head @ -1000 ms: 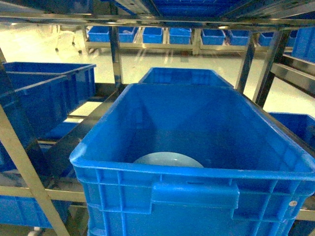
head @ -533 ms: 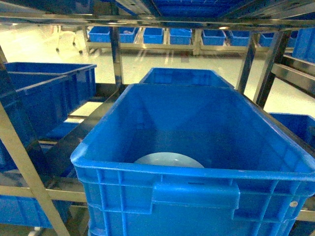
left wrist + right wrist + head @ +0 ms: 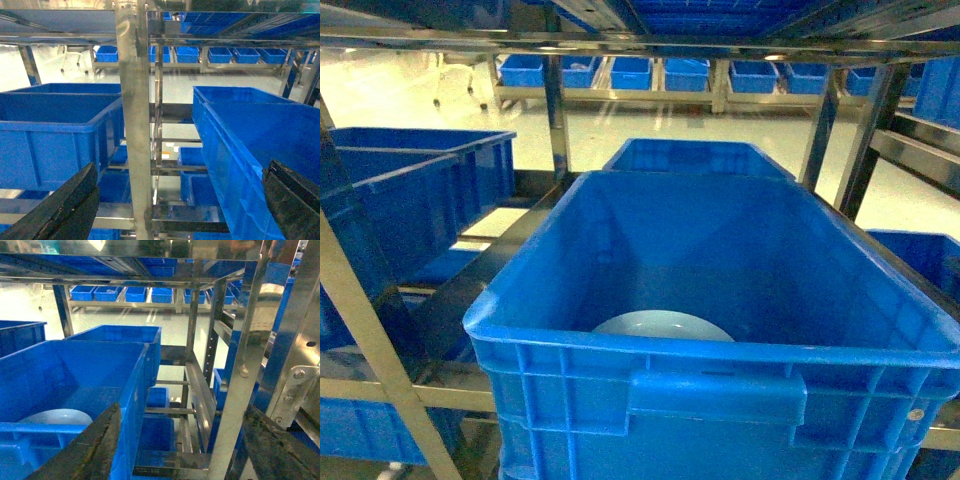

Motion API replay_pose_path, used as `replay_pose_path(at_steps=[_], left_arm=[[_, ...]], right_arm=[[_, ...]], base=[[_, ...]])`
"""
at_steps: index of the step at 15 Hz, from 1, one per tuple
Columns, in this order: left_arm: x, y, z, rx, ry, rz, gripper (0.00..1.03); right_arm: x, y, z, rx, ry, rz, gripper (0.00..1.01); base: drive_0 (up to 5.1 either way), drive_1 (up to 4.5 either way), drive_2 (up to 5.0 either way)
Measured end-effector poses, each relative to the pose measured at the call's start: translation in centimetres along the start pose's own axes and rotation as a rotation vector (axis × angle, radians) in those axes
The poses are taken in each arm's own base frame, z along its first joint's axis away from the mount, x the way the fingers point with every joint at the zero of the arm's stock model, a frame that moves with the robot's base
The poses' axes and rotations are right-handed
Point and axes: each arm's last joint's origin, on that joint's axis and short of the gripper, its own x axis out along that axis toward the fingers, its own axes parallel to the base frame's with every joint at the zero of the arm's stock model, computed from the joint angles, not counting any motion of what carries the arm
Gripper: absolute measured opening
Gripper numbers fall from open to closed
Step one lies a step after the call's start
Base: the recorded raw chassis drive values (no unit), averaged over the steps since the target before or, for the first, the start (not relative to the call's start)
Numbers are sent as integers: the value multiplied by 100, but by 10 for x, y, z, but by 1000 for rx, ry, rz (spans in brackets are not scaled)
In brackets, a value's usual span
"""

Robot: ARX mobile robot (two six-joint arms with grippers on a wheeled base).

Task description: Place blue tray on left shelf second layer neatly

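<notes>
Right now I am only at the approach: both my grippers are empty, the left wide open, the right nearly shut; the blue tray lies deep in the dark-blue crate; next I must reach down inside for its rim.

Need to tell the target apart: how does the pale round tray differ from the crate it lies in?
The blue tray is pale sky-blue, round and shallow; the crate is deep saturated blue, rectangular and tall-walled. The tray looks smooth, while the crate's outside is ribbed. The tray is much smaller, lying at the crate's near end. Both look like plastic.
</notes>
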Motion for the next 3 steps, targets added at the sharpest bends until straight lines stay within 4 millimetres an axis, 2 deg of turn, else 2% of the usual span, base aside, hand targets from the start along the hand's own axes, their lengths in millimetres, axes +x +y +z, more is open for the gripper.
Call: replay_pose_path(at_steps=[2,3], left_arm=[[0,0,0,0,0,0,98],[0,0,0,0,0,0,98]], right_arm=[[0,0,0,0,0,0,92],[0,0,0,1,0,0,100]], base=[[0,0,0],[0,0,0]])
